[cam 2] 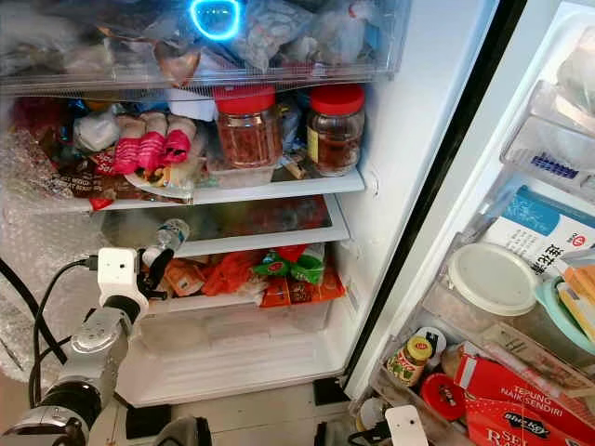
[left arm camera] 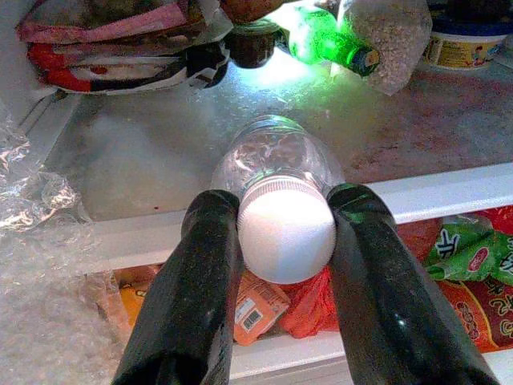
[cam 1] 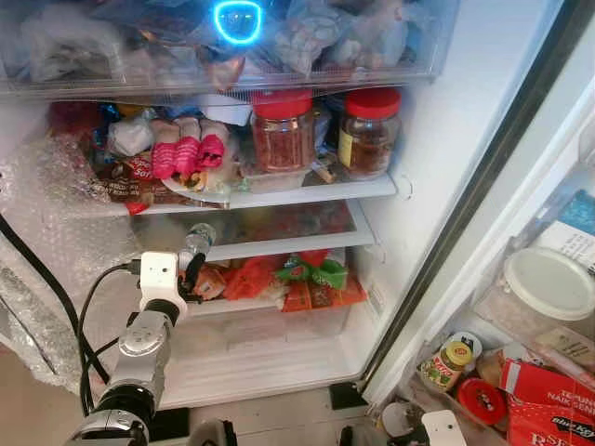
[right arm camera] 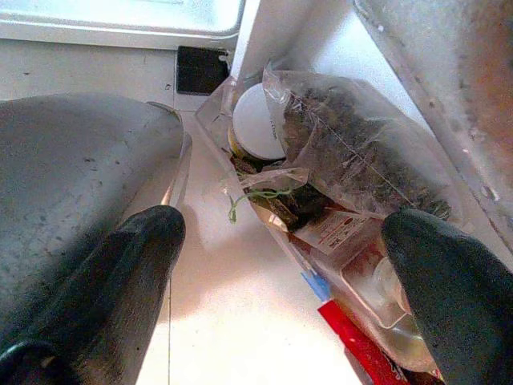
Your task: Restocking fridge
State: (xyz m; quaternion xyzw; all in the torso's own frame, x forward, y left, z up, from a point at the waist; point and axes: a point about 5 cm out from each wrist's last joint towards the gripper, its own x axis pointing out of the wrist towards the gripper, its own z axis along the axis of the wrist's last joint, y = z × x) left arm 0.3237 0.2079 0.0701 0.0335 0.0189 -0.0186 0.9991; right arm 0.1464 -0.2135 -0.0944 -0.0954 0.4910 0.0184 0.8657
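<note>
**Water bottle going onto the middle glass shelf**

At 9 o'clock in the head view, crumpled bubble wrap pads the fridge's left wall. Just right of it, at about 7 o'clock, the left gripper reaches in with its two black fingers clenched on the white cap of a clear water bottle, which lies on its side, its body already over the front edge of the middle glass shelf. The left wrist view shows the fingers pinching the cap from both sides, the bottle pointing inward over bare, frosted glass, with a green bottle farther back at 12 o'clock.

To finish this well, push straight in along the bottle's axis until most of it lies on the glass, keep it low so it does not tip, and steer clear of the green bottle. Let go only once it rests steady, since a round bottle may roll.

Toward 1 o'clock stand two red-lidded jars on the shelf above. At 5 o'clock the right gripper hangs idle with fingers spread, above the door bins.
</note>
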